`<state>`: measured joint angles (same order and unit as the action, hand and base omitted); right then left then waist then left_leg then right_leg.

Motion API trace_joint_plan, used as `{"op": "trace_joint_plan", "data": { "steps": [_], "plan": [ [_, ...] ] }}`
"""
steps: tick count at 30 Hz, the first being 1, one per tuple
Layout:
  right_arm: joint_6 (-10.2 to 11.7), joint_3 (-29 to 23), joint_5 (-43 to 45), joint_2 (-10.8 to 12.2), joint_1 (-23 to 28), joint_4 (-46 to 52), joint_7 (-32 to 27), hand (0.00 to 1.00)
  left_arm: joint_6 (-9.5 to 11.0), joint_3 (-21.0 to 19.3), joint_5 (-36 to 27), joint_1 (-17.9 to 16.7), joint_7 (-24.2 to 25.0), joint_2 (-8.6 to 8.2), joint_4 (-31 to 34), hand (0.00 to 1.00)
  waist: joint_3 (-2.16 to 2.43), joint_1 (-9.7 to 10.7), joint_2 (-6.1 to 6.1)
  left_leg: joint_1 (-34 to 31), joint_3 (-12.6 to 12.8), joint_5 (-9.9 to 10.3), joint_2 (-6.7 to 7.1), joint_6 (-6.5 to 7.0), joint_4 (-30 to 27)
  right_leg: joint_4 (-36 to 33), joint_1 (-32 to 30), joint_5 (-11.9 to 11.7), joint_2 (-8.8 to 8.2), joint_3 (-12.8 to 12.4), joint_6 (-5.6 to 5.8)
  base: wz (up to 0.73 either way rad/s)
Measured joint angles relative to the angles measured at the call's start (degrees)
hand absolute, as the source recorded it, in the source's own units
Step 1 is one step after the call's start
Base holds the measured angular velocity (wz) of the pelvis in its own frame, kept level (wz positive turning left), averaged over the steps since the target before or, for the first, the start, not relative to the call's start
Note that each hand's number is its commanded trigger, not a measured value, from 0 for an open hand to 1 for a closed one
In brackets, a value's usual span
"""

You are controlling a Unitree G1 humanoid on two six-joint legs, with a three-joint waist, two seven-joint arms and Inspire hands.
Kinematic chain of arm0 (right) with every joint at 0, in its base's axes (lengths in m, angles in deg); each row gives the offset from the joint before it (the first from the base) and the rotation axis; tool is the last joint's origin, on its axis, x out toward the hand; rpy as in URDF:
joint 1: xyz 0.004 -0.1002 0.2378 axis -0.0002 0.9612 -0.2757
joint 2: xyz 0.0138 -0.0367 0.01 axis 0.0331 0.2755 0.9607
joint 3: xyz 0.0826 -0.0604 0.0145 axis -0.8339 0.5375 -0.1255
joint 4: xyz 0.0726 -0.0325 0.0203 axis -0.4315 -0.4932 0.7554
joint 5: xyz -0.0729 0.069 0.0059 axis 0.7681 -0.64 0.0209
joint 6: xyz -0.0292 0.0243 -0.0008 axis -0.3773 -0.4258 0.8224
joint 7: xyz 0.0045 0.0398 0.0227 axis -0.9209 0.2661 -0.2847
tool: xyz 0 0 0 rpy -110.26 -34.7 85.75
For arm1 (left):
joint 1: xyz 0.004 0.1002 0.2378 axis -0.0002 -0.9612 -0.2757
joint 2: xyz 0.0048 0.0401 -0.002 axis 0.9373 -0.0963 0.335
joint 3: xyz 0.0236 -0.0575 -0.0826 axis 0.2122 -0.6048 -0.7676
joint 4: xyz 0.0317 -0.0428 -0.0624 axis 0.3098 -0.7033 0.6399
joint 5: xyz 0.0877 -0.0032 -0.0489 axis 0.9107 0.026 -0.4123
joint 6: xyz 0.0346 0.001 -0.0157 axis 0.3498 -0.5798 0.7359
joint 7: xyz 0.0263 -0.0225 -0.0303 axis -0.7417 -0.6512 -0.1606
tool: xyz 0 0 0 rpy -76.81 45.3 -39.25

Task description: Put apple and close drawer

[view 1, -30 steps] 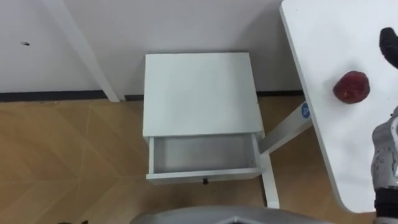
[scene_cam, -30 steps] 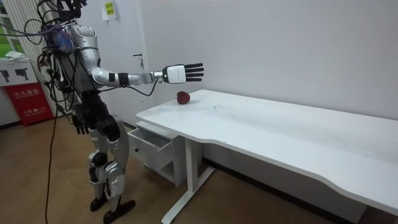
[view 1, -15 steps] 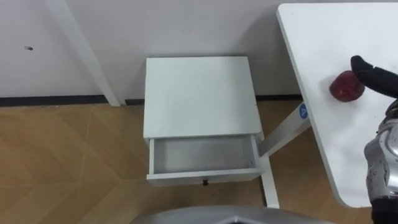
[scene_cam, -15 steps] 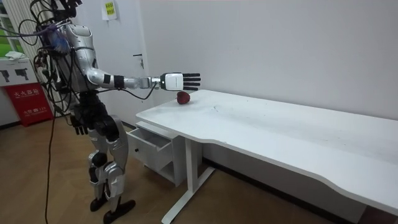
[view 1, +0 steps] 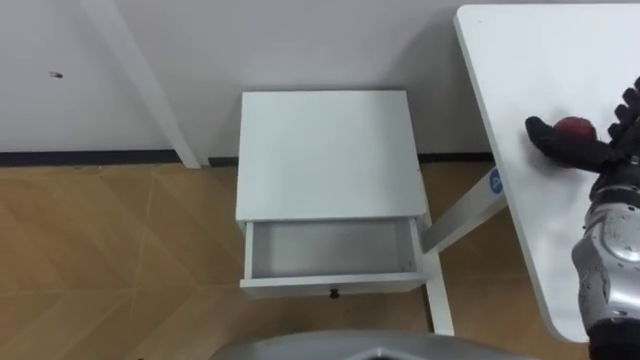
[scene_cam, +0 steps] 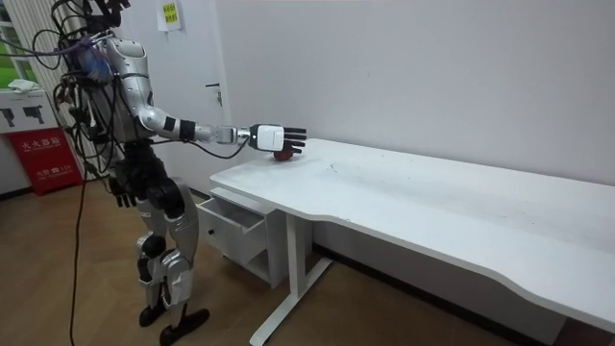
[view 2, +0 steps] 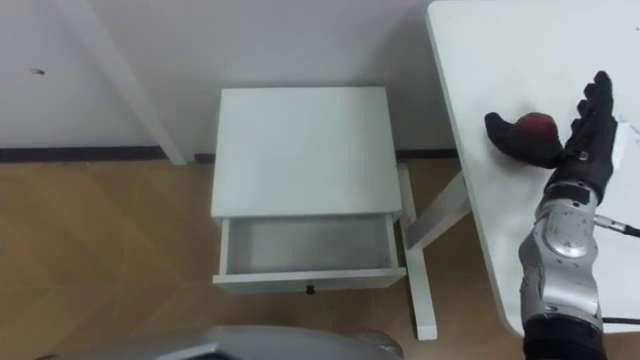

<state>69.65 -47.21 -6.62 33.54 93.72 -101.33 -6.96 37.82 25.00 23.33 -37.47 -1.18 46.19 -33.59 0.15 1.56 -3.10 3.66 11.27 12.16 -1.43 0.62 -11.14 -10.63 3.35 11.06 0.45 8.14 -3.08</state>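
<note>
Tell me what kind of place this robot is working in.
Probably an office or lab workroom rather than a home: a long white desk along a bare wall, a small white cabinet beside it with its drawer open, and a red box standing by the wall.

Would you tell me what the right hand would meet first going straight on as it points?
Probably the apple, lying on the white table between thumb and fingers of the right hand; whether they already touch is unclear.
</note>
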Motion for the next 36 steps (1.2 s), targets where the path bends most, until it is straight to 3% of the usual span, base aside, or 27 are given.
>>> {"op": "trace_joint_plan", "data": {
  "steps": [13, 14, 15, 16, 24, 36],
  "plan": [
    [-0.22, 0.23, 2.24, 0.00, -0.12, -3.65, 3.22, 0.00, 0.03, 0.03, -0.02, -0.01, -0.61, 0.05, -0.96, 0.00, -0.24, -0.25, -0.35, 0.98, -0.11, 0.00, 0.11, 0.01, 0.33, 0.94, 1.07, -0.12, -0.04, -0.01, 0.20, 0.00],
    [-0.22, 0.24, 2.25, 0.00, -0.12, -3.65, 3.24, 0.11, 0.03, 0.03, -0.01, -0.01, -0.61, 0.06, -0.96, 0.00, -0.25, -0.24, -0.39, 1.01, -0.12, 0.00, 0.12, 0.01, 0.33, 0.93, 1.16, -0.14, -0.04, -0.01, 0.22, 0.00],
    [-0.22, 0.24, 2.25, 0.00, -0.07, -3.65, 3.28, 0.93, 0.05, 0.04, 0.00, -0.01, -0.61, 0.06, -0.95, 0.00, -0.27, -0.21, -0.46, 1.06, -0.15, 0.00, 0.13, 0.01, 0.33, 0.98, 1.43, -0.21, -0.03, 0.00, 0.25, 0.00],
    [-0.22, 0.24, 2.25, 0.00, -0.07, -3.66, 3.32, 1.00, 0.10, 0.05, 0.01, -0.01, -0.61, 0.06, -0.95, 0.00, -0.27, -0.21, -0.54, 1.05, -0.17, 0.00, 0.15, 0.01, 0.33, 0.98, 1.51, -0.21, -0.04, 0.00, 0.26, 0.00],
    [0.41, -0.16, 2.67, -0.34, -0.20, -5.12, 2.63, 1.00, 0.19, 0.11, 0.02, 0.01, -0.64, 0.16, -0.94, 0.00, -0.27, -0.08, -1.05, 1.00, -0.18, 0.00, 0.15, 0.00, 0.43, 0.98, 1.66, -0.21, -0.04, 0.01, 0.26, 0.00],
    [0.44, 0.19, 14.44, -0.83, -1.55, -7.05, 2.82, 1.00, -0.02, 1.25, 0.21, 0.50, -0.48, 0.67, -0.97, 0.00, -0.18, -0.32, -1.47, 0.85, -0.31, 0.00, 0.14, 0.01, 0.38, 1.04, 1.50, -0.21, -0.03, 0.11, 0.27, 0.00]
  ]
}}
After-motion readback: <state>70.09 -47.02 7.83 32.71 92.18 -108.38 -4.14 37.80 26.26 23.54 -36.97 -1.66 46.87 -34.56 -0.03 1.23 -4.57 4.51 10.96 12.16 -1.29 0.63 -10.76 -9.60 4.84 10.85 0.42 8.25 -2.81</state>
